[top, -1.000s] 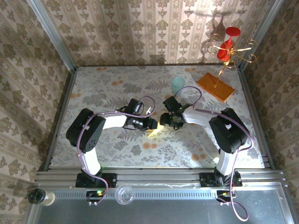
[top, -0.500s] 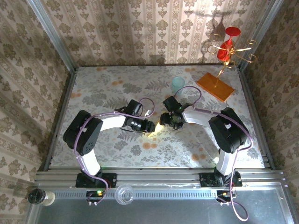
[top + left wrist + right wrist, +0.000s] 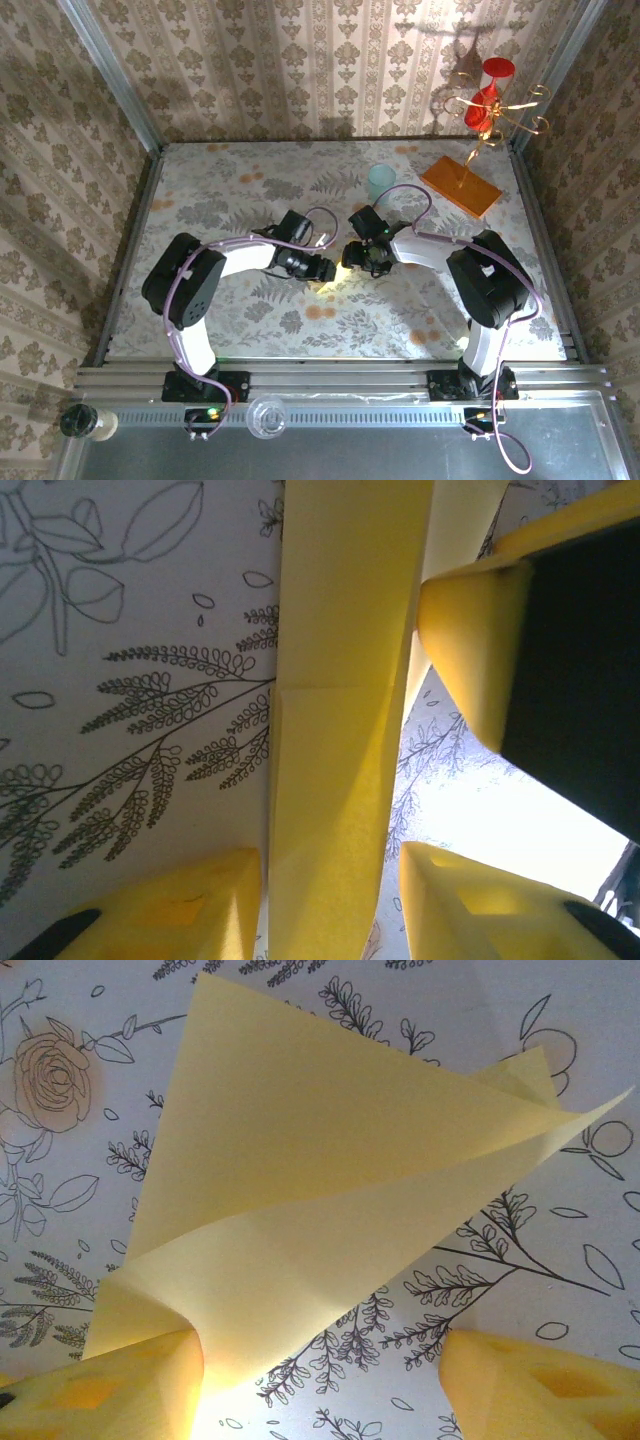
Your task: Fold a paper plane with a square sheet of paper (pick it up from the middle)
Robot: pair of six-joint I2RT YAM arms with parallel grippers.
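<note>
Part-folded yellow sheet point(image 3: 327, 287) is at table centre under both grippers, with the teal cup point(image 3: 381, 181) at 12 o'clock. Right gripper point(image 3: 320, 1352) is wide, a flap resting on one finger. Left gripper point(image 3: 330, 862) is narrow and straddles the folded strip (can't tell if it's pinching). Suggest aligning the edges, then pressing the crease flat.

Two arms bent inward, wrists close together.
Left gripper point(image 3: 327, 270) jaws stand partly spread; right gripper point(image 3: 352, 258) jaws stand wide apart; both angle downward.

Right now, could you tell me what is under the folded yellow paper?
The floral tablecloth shows around the folded yellow paper and presumably runs on beneath it; the patch directly under it is covered from view.
</note>
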